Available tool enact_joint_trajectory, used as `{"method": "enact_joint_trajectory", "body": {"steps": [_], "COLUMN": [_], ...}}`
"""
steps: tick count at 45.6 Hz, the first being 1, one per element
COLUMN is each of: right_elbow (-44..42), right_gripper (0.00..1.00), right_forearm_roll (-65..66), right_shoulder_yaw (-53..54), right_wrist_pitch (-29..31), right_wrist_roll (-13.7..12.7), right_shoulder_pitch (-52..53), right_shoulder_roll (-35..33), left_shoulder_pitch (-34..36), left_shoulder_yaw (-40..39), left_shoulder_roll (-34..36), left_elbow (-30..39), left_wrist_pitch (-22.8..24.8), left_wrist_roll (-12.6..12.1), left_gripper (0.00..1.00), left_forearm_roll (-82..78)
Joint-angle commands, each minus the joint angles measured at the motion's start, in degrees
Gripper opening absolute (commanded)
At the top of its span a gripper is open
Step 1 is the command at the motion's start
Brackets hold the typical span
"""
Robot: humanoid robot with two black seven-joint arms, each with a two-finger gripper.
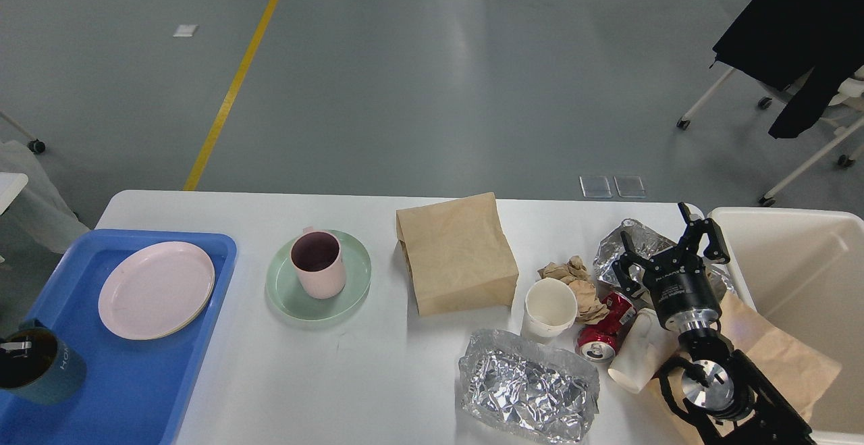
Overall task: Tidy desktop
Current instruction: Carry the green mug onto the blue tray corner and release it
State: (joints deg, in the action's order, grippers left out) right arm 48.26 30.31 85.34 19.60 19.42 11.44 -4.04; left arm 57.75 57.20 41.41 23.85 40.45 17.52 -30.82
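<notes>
The white desktop (378,377) holds dishes on the left and rubbish on the right. A dark green mug (40,371) is at the front left of the blue tray (135,391). Only a silver fingertip (15,346) of my left gripper shows, on the mug's rim at the view's left edge. My right gripper (666,242) is open and empty, above crumpled foil (634,239) and a red can (603,329). A pink mug (317,264) stands on a green plate (351,290). A pink plate (156,288) lies in the tray.
A brown paper bag (455,252) lies mid-table. A white paper cup (550,306), crumpled brown paper (580,283), a foil sheet (526,384), a tipped white cup (634,357) and a flat brown bag (776,357) lie near my right arm. A cream bin (803,276) stands at the right.
</notes>
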Motion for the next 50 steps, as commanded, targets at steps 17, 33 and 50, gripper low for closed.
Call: {"method": "enact_joint_trajectory", "body": {"steps": [17, 33, 50], "right_elbow": [-0.01, -0.01, -0.01], "right_gripper": [1.0, 1.0, 1.0], "right_forearm_roll": [0.01, 0.01, 0.01], "right_shoulder_yaw": [0.0, 0.0, 0.0], "right_wrist_pitch": [0.0, 0.0, 0.0], "right_wrist_roll": [0.0, 0.0, 0.0], "right_shoulder_pitch": [-0.01, -0.01, -0.01], "right_shoulder_roll": [0.0, 0.0, 0.0], "left_shoulder_pitch": [-0.36, -2.73, 2.71], "left_shoulder_yaw": [-1.56, -4.12, -1.13], "left_shoulder_roll": [0.43, 1.22, 9.39], "left_elbow": [-0.12, 2.25, 14.82], "left_wrist_pitch": [0.43, -4.85, -4.85], "left_wrist_roll": [-3.63, -4.07, -3.72], "left_gripper": [0.47, 0.91, 0.05], "left_forearm_roll": [1.72, 6.21, 6.12]}}
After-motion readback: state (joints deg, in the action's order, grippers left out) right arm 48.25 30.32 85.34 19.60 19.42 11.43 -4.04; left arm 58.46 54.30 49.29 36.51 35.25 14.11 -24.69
